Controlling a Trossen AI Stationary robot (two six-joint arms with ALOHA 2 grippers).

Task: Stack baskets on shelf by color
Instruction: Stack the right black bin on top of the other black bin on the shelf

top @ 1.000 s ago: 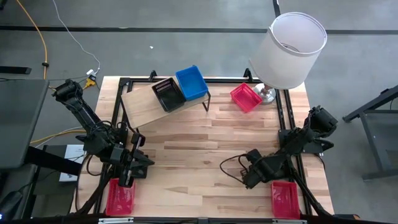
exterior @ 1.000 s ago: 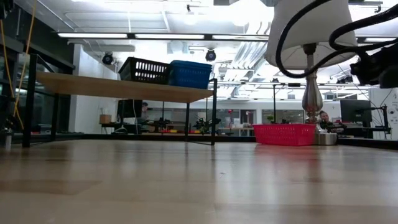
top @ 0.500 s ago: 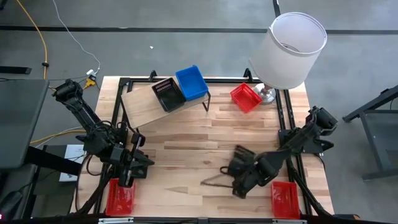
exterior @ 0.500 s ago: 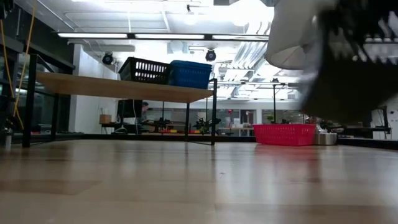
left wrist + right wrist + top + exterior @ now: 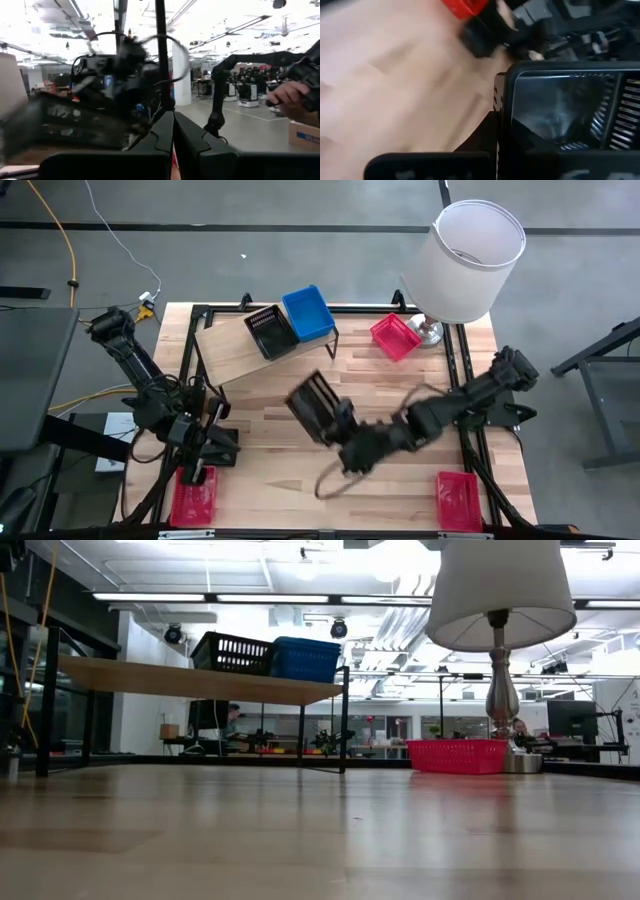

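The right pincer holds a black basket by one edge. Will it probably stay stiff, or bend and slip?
The black ribbed plastic basket probably stays stiff: in the high view it keeps its box shape while hanging from the right pincer. Its open sides suggest it is light. Held by one wall only, it may swing or slip.

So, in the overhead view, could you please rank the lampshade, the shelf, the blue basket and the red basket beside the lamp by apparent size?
1. Shelf and lampshade: unsure, since the shade sits nearer the camera.
2. Blue basket.
3. Red basket, only slightly smaller than the blue one.
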